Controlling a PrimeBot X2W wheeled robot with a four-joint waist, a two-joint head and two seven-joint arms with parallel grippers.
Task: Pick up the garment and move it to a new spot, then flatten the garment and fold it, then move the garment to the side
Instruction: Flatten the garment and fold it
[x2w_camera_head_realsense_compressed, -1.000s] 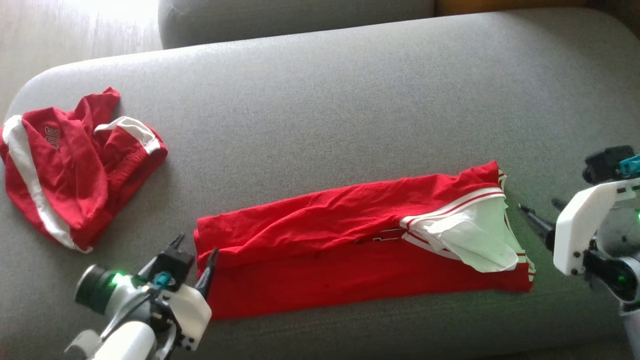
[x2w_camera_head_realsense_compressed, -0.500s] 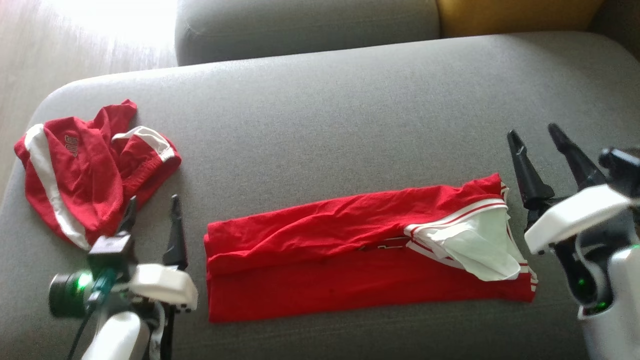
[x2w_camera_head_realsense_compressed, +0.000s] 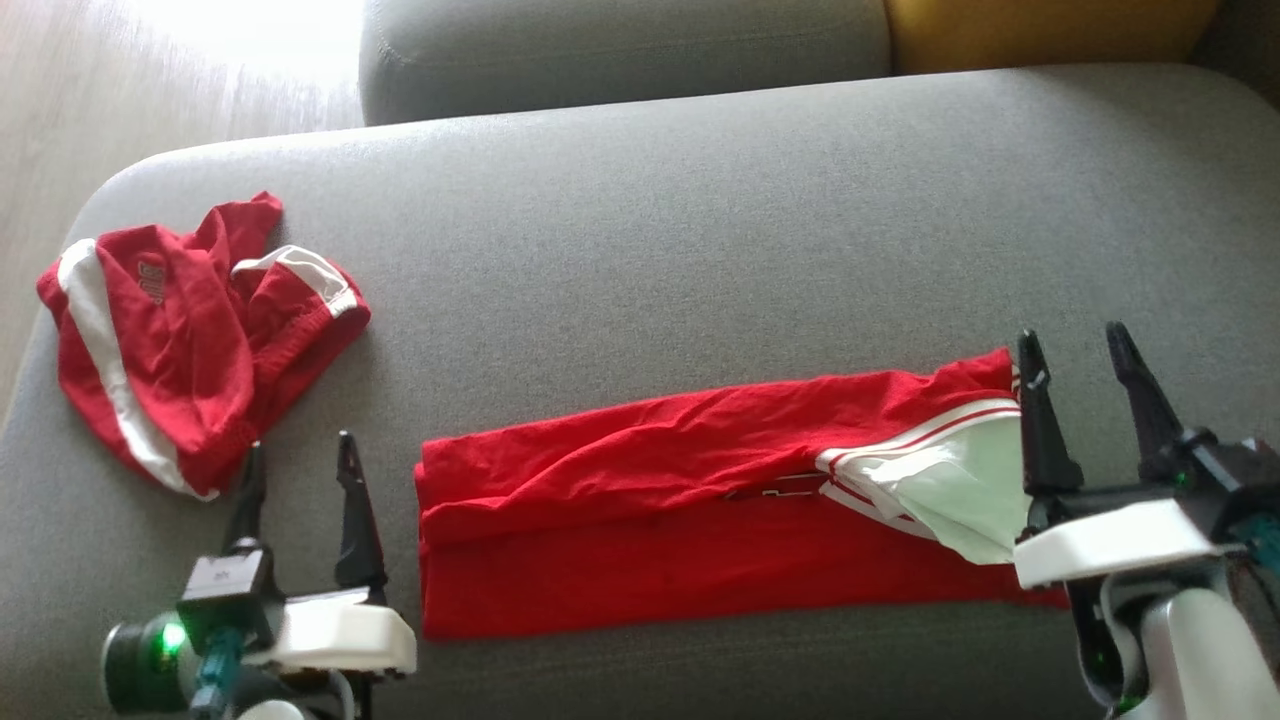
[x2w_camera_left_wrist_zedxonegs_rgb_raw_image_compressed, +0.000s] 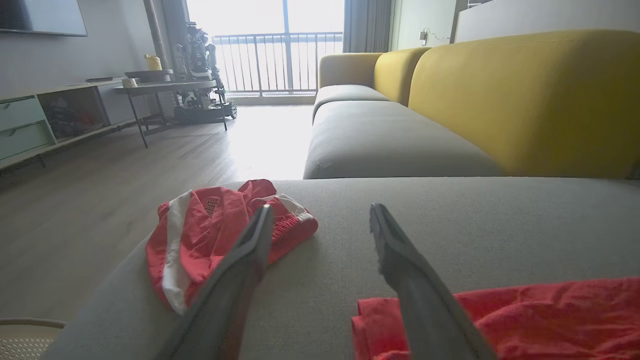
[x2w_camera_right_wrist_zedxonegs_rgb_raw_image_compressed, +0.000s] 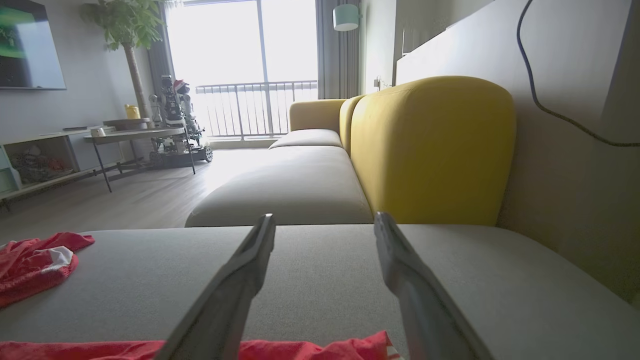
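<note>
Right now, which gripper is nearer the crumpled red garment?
Left. The left gripper is just in front of the crumpled red garment; the right gripper is across the cushion, by the white-trimmed end of the folded garment.

Left gripper (x2w_camera_head_realsense_compressed: 300, 445) now clear of the folded red garment (x2w_camera_head_realsense_compressed: 650, 500), fingers pointing forward, right gripper (x2w_camera_head_realsense_compressed: 1070, 335) turned from sideways to forward at its white-trimmed end.
</note>
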